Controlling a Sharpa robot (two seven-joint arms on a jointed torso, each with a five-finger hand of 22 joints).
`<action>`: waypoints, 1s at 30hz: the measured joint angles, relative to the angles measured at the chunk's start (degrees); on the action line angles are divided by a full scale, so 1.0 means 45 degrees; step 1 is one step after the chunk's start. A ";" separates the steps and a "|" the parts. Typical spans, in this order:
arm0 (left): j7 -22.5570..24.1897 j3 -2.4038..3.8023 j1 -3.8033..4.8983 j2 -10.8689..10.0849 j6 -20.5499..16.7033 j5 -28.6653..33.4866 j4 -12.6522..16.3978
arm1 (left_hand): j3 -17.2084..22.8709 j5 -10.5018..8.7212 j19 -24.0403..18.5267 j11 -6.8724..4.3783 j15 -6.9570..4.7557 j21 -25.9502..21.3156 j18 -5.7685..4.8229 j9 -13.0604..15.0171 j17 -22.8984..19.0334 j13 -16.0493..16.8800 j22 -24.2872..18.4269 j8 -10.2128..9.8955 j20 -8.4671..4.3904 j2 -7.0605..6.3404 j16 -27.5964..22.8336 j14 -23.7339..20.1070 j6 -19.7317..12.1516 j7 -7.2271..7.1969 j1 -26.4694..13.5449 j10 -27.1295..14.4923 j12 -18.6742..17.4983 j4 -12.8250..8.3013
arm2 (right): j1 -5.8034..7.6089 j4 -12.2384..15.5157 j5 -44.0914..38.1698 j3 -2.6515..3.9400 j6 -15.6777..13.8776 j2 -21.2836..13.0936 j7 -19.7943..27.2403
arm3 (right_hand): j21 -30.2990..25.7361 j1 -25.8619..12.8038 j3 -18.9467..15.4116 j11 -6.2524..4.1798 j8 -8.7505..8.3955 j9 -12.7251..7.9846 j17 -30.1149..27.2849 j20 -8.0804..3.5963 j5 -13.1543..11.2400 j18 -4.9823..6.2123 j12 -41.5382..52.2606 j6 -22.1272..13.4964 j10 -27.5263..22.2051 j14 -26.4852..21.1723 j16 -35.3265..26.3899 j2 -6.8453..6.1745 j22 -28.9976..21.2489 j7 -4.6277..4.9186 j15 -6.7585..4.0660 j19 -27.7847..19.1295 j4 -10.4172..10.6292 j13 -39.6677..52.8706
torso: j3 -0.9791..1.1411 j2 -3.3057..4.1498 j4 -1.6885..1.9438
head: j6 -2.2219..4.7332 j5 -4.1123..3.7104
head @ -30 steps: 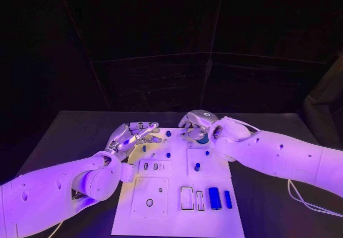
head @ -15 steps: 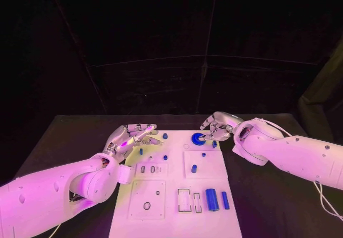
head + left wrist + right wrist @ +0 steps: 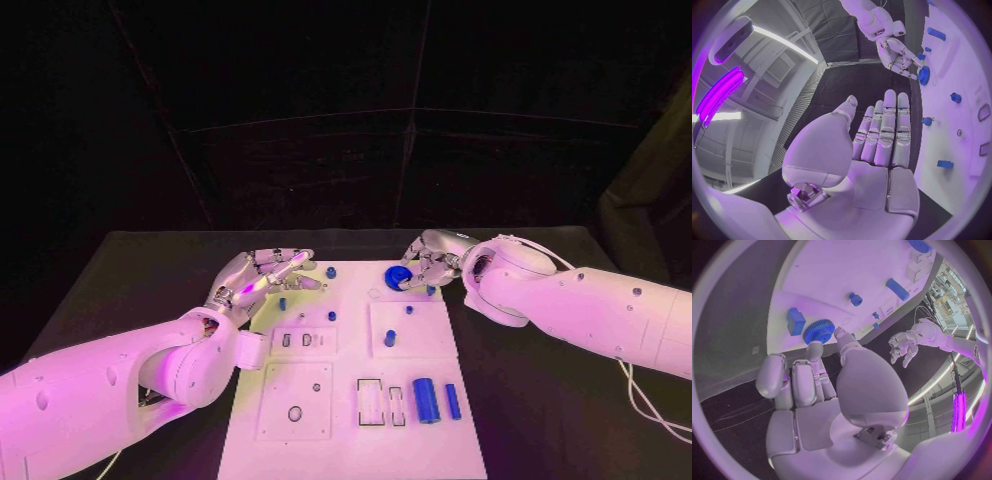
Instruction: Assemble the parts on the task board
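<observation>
Head view: white board (image 3: 353,440) flat on the black desk (image 3: 130,270), left hand (image 3: 257,275) over the board's far left corner, right hand (image 3: 430,262) at the far right corner beside the blue gear (image 3: 397,277). From here can't tell whether the right fingers touch the gear. Right wrist view settles it partly: gear (image 3: 819,331) is a toothed disc lying flat on the board, fingertips (image 3: 815,346) sit right at its rim, thumb tip alongside, nothing gripped, fingers loosely curved and apart, so released. That view also shows a blue block (image 3: 796,321) just beside the gear and a small peg (image 3: 856,299) further along, the block not clear from the head. Left wrist view: left hand (image 3: 873,150) flat, fingers straight and side by side, palm bare, holding nothing; it also catches the right hand (image 3: 898,55) hanging over the gear (image 3: 924,75). Only the head view gives the board's near end: a fat blue cylinder (image 3: 426,399) and a thinner bar (image 3: 451,401) lying parallel, two outlined rectangular slots (image 3: 372,401) next to them, a ring hole (image 3: 294,412) on the left panel. Hands are smooth silver metal, arms glossy white shell, board matte
</observation>
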 measured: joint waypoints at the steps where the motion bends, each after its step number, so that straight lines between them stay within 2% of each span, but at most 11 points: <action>1: 0.0000 0.0000 0.0000 0.0003 0.0002 0.0000 -0.0005 | 0.0000 0.0000 0.0000 0.0000 0.0000 0.0000 -0.0001 0.0000 0.0000 0.0000 0.0000 0.0000 0.0000 0.0000 0.0000 0.0000 0.0000 0.0000 0.0000 0.0000 0.0000 0.0000 | 0.0000 -0.0049 -0.0043 0.0000 0.0035 0.0042 -0.0020 | 0.0000 0.0000 -0.0004 0.0000 0.0035 0.0000 0.0025 0.0000 0.0000 0.0000 0.0079 -0.0019 0.0000 0.0000 0.0025 0.0000 0.0019 0.0018 0.0000 0.0000 0.0004 0.0088 | -0.0005 0.0000 0.0004 | -0.0012 0.0000; 6: -0.0004 0.0000 -0.0001 0.0010 0.0012 0.0000 -0.0024 | 0.0000 0.0000 0.0000 0.0000 0.0000 0.0000 -0.0001 0.0000 0.0011 0.0000 0.0001 0.0000 0.0000 0.0000 0.0000 0.0000 0.0000 0.0000 0.0000 0.0000 0.0000 0.0000 | 0.0000 -0.0281 -0.0228 0.0001 0.0175 0.0265 -0.0108 | 0.0016 0.0068 -0.0066 0.0000 0.0035 0.0000 0.0104 0.0043 0.0000 0.0001 0.0282 -0.0019 0.0001 0.0000 0.0034 0.0068 0.0047 0.0017 -0.0001 0.0044 0.0066 0.0322 | -0.0012 0.0000 0.0016 | -0.0051 -0.0015; 11: -0.0011 0.0000 -0.0001 0.0024 0.0024 0.0000 -0.0037 | 0.0000 0.0000 0.0000 0.0000 0.0000 0.0000 0.0000 0.0000 0.0010 0.0000 -0.0002 0.0000 0.0000 -0.0001 0.0000 0.0000 0.0032 0.0032 0.0001 0.0000 0.0001 0.0000 | 0.0000 -0.0488 -0.0401 0.0004 0.0284 0.0464 -0.0182 | 0.0052 0.0272 -0.0066 0.0000 0.0188 0.0001 0.0193 0.0043 0.0005 0.0001 0.0552 -0.0019 0.0098 0.0000 0.0097 0.0272 0.0122 0.0018 -0.0001 0.0044 0.0067 0.0635 | -0.0012 0.0000 0.0024 | -0.0071 -0.0012; 18: -0.0022 0.0000 -0.0001 0.0027 0.0042 -0.0001 -0.0051 | 0.0000 0.0000 0.0000 0.0000 0.0000 0.0000 -0.0001 0.0000 0.0020 0.0000 -0.0011 0.0001 0.0000 -0.0002 0.0000 0.0000 0.0049 0.0049 0.0002 -0.0001 0.0001 0.0000 | 0.0018 -0.0650 -0.0583 0.0019 0.0465 0.0631 -0.0241 | 0.0108 0.0488 -0.0066 0.0000 0.0288 0.0011 0.0229 0.0043 0.0071 0.0001 0.0730 -0.0019 0.0098 0.0001 0.0142 0.0355 0.0156 0.0018 -0.0001 0.0043 0.0067 0.0846 | -0.0012 -0.0004 0.0023 | -0.0126 0.0035; 22: -0.0032 0.0000 -0.0001 0.0030 0.0054 -0.0001 -0.0057 | 0.0000 0.0000 0.0000 0.0000 0.0000 0.0000 -0.0001 0.0000 0.0025 0.0000 -0.0011 0.0001 0.0001 -0.0002 0.0000 0.0000 0.0048 0.0048 0.0002 -0.0001 0.0001 0.0000 | 0.0030 -0.0663 -0.0660 0.0029 0.0583 0.0720 -0.0255 | 0.0152 0.0659 0.0051 -0.0072 0.0552 0.0058 0.0308 0.0043 0.0071 0.0001 0.1004 0.0215 0.0261 0.0000 0.0219 0.0527 0.0231 -0.0125 -0.0001 0.0044 0.0007 0.1136 | -0.0011 -0.0007 0.0015 | -0.0149 0.0045; 25: -0.0042 0.0000 -0.0001 0.0036 0.0065 -0.0001 -0.0060 | -0.0035 0.0000 0.0000 0.0001 0.0000 0.0000 0.0000 0.0000 0.0025 0.0000 -0.0024 0.0001 0.0000 -0.0003 0.0000 0.0000 0.0048 0.0049 0.0003 -0.0001 0.0001 -0.0035 | 0.0042 -0.0665 -0.0754 0.0039 0.0652 0.0742 -0.0267 | 0.0196 0.0898 0.0316 -0.0165 0.0782 0.0094 0.0441 0.0043 -0.0412 0.0003 0.1461 0.0577 0.0498 0.0000 0.0292 0.0765 0.0356 -0.0173 -0.0001 0.0044 -0.0160 0.1640 | -0.0009 -0.0007 0.0010 | -0.0151 0.0046; 30: -0.0057 0.0000 -0.0001 0.0035 0.0080 -0.0001 -0.0068 | -0.0035 0.0000 0.0000 0.0001 0.0000 0.0000 0.0000 0.0000 0.0024 0.0000 -0.0023 0.0001 0.0000 -0.0003 0.0000 0.0000 0.0048 0.0049 0.0003 -0.0001 0.0002 -0.0035 | 0.0050 -0.0627 -0.1010 0.0045 0.0673 0.0744 -0.0283 | 0.0256 0.1091 0.0892 -0.0204 0.0935 0.0081 0.0536 -0.0005 -0.1141 0.0002 0.1704 0.0909 0.0621 0.0001 0.0339 0.0958 0.0474 -0.0214 -0.0001 0.0091 -0.0417 0.2028 | -0.0009 -0.0007 0.0010 | -0.0172 0.0037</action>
